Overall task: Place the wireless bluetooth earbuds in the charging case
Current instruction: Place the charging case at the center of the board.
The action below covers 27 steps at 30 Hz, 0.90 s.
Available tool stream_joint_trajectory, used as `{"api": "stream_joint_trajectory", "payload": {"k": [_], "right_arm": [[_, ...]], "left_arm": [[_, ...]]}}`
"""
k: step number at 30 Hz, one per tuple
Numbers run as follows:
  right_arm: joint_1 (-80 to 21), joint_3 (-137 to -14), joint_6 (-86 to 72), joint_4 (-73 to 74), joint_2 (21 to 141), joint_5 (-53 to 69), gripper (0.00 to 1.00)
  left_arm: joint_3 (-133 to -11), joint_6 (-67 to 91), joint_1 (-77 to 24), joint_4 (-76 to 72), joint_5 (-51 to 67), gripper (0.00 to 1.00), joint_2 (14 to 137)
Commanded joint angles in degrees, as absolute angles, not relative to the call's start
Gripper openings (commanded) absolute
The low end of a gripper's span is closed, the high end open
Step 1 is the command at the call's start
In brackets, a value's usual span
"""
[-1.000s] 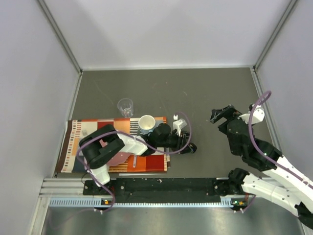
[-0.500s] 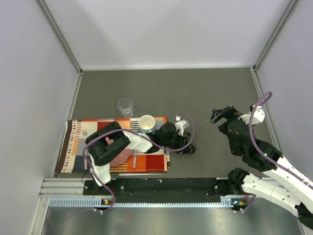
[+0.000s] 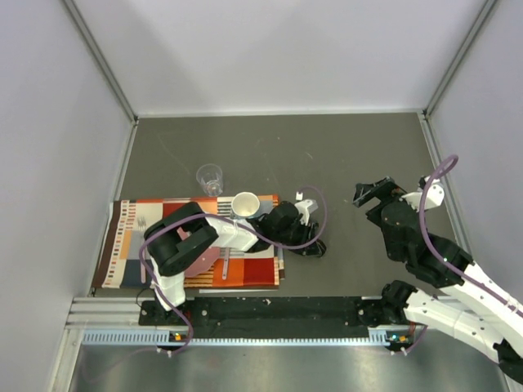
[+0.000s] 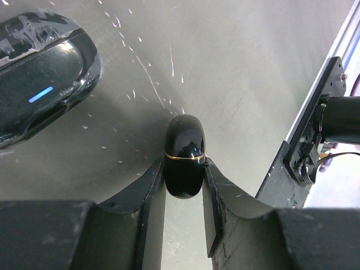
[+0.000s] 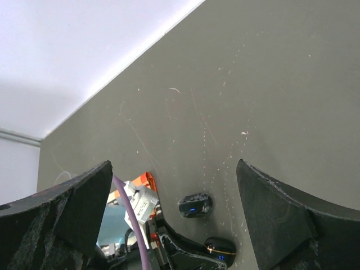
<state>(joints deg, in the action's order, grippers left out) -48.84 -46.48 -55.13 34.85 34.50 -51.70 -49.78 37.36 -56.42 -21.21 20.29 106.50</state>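
Between the left pincer (image 4: 184, 183) fingers an earbud (image 4: 184, 156) is pinched; it should be carried level to the charging case (image 4: 42, 84); the right pincer (image 5: 174, 216) is held spread.

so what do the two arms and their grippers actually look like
Both arms are mostly black with white segments near the base. A purple cable loops along the left arm, another over the right arm. The left gripper has flat, scuffed black fingers; the right gripper's fingers are black and rough-textured.
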Motion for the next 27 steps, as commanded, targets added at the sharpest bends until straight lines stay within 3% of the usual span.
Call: {"api": "stream_joint_trajectory", "payload": {"k": [1, 5, 27], "right_arm": [[-48.25, -45.97, -55.46, 34.54, 34.19, -52.39, 0.91], [-48.25, -46.84, -53.44, 34.28, 35.94, -51.24, 0.91], [-47.02, -47.99, -51.42, 33.31, 39.11, -46.85, 0.95]], "left_arm": [[-51.59, 35.25, -56.60, -18.11, 18.72, 0.26, 106.44], [-51.59, 34.80, -56.51, -17.67, 17.75, 0.38, 105.47], [-50.36, 32.78, -56.51, -14.59, 13.62, 0.44, 100.20]]}}
